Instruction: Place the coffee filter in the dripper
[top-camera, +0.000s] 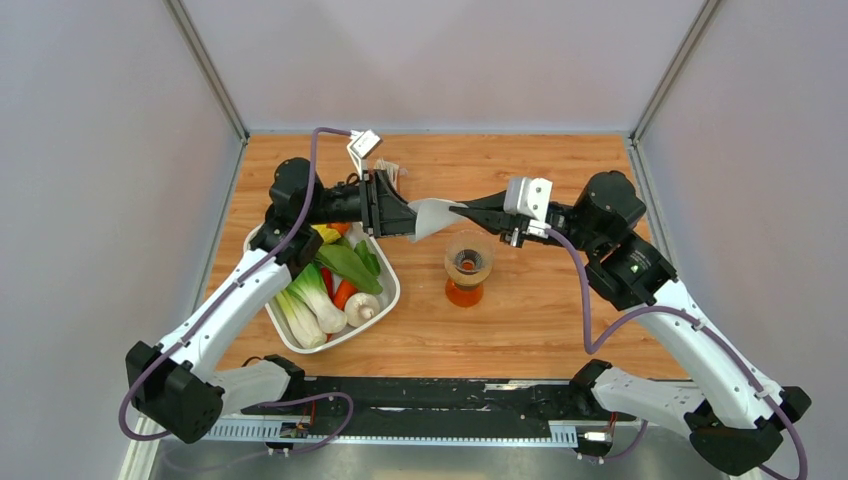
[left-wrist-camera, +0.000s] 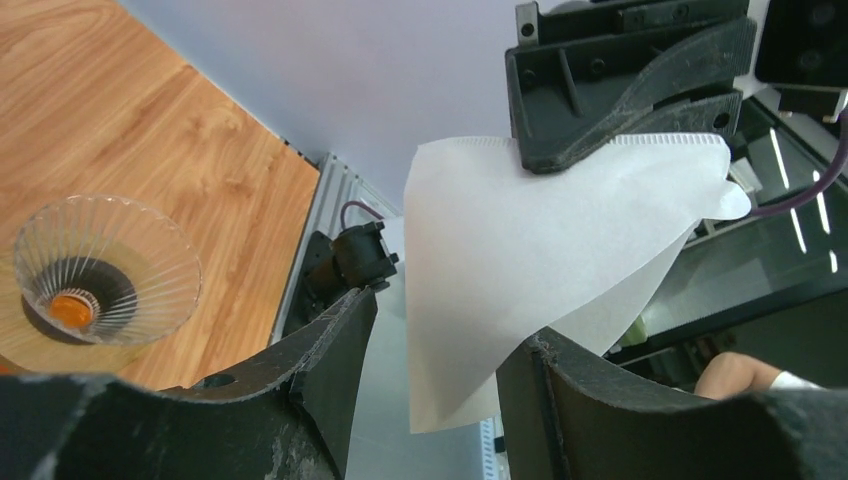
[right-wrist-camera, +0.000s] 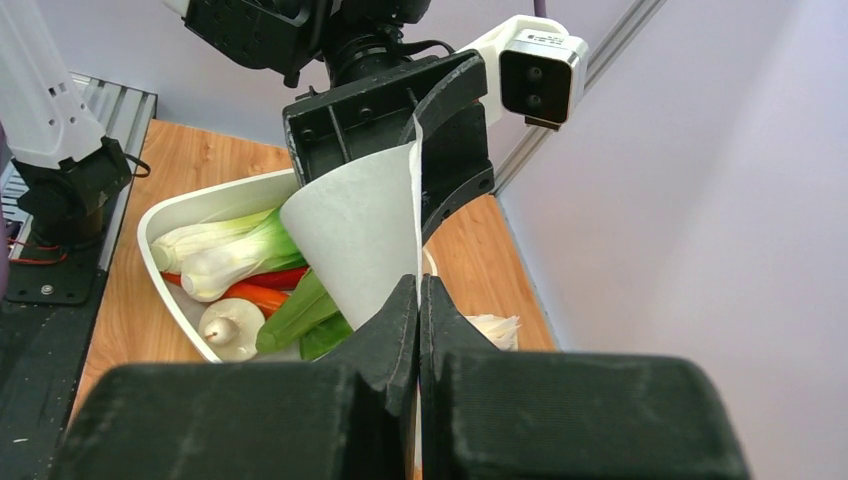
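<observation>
Filter (top-camera: 432, 217) hung midair between tools, near the dripper (top-camera: 467, 256). Right tool (top-camera: 460, 210) pinched its edge; left tool (top-camera: 410, 220) gaped around its rim. I judged: swing tip downward, centre over dripper, lower before releasing.

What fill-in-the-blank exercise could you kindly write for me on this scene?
1. The coffee filter, held in mid-air, is ___ in colour.
2. The gripper shut on it belongs to the ___ arm.
3. The dripper stands on an ___-tinted glass vessel.
4. The white tray holds ___.
Missing words: white; right; orange; vegetables.
</observation>
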